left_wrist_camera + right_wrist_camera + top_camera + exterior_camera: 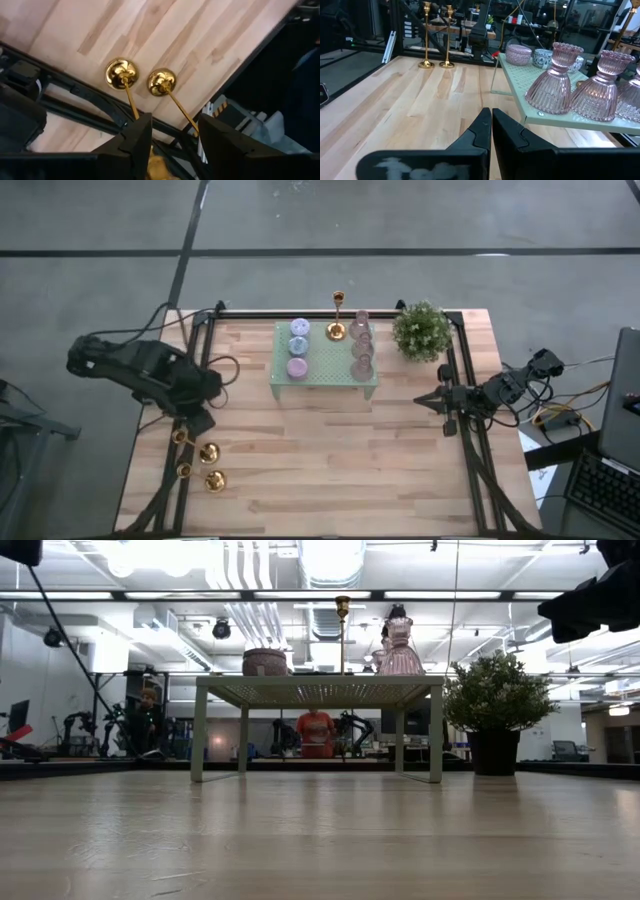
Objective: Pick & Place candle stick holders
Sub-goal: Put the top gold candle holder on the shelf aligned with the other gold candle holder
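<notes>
Two arms show from above: the left gripper (pixel 183 435) hangs over two gold holders (pixel 211 452) near the table's (pixel 330 460) left edge; the right gripper (pixel 424 400) waits at the right edge. A third holder (pixel 336 330) stands on the green stand (pixel 325 370) beside three candles (pixel 298 346) and three pink glasses (pixel 362 348).

Left wrist view: fingers (pixel 137 137) stand part open above the two holders (pixel 121 74), with something gold between them; whether they grip it I cannot tell.

Right wrist view: fingers (pixel 482 130) closed, holding nothing.

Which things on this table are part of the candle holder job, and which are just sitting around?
Job: two gold candle stick holders near the left gripper; a third gold holder on the green stand.

Bystanders: pastel candles, pink glass holders, potted plant.
</notes>
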Motion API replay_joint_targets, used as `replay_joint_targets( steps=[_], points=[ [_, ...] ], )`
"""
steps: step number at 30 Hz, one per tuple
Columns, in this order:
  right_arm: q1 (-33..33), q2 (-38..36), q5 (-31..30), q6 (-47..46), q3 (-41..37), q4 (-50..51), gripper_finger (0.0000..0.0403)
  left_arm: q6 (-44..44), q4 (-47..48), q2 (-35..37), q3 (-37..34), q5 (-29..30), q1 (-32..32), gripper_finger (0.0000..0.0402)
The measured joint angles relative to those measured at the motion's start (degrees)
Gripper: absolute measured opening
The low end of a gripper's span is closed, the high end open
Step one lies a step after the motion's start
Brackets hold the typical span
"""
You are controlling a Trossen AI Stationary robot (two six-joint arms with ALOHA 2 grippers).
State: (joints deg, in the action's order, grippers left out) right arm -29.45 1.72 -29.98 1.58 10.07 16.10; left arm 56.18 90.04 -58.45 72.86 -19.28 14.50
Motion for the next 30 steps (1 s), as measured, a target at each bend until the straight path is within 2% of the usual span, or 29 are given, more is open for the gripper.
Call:
replay_joint_targets(
  steps=[10,13,24,28,30],
  points=[
    [0.00,0.00,0.02,0.01,0.00,-0.02,0.0008,4.62,-0.22,0.71,-0.04,-7.78,-0.15,0.0140],
    [0.00,0.00,0.00,-0.01,0.00,-0.02,0.0008,5.65,0.06,1.39,-0.03,-7.19,-0.21,0.0136],
    [0.00,0.00,0.00,0.09,0.00,-0.02,0.0008,3.92,-0.08,0.29,-1.03,3.14,-0.19,0.0135],
    [0.00,0.00,0.00,0.01,0.00,-0.02,0.0008,3.45,-0.04,-1.13,-4.31,1.65,-0.31,0.0135],
    [0.00,0.00,0.00,0.08,0.00,-0.02,0.0008,2.86,-0.03,-1.89,-6.70,-1.43,-0.31,0.0135]
  ],
)
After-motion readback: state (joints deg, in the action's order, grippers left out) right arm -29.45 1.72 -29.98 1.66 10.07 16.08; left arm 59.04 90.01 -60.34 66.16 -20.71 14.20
